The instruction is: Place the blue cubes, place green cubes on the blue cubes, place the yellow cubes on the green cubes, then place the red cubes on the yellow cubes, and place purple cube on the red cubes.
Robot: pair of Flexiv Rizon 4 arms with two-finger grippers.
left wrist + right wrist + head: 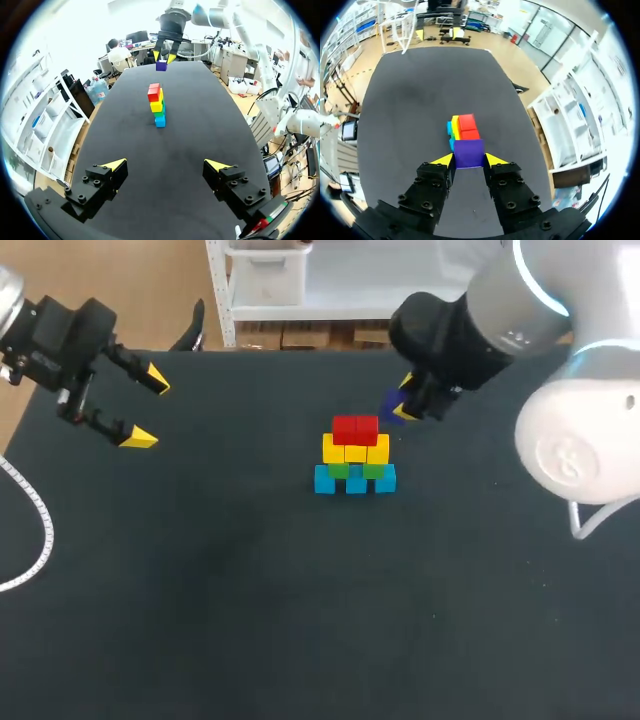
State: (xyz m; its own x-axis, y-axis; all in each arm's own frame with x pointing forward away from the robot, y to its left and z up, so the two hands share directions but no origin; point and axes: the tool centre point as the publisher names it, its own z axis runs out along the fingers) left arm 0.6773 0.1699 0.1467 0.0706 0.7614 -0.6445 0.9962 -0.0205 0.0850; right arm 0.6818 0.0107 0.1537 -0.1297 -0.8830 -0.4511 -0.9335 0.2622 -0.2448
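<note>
The purple cube (469, 153) is pinched between the right gripper's (469, 160) fingers. It is held near the red cubes (355, 428) and is not touching them. Below the red cubes sit yellow (355, 451), green (340, 471) and blue cubes (355, 482) on the table (200, 570). The left gripper (147, 408) hangs spread wide, well apart from the stack.

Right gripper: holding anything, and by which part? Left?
The right gripper is shut on the purple cube, its yellow tips pressing two opposite side faces. The left gripper is open and holds nothing.
</note>
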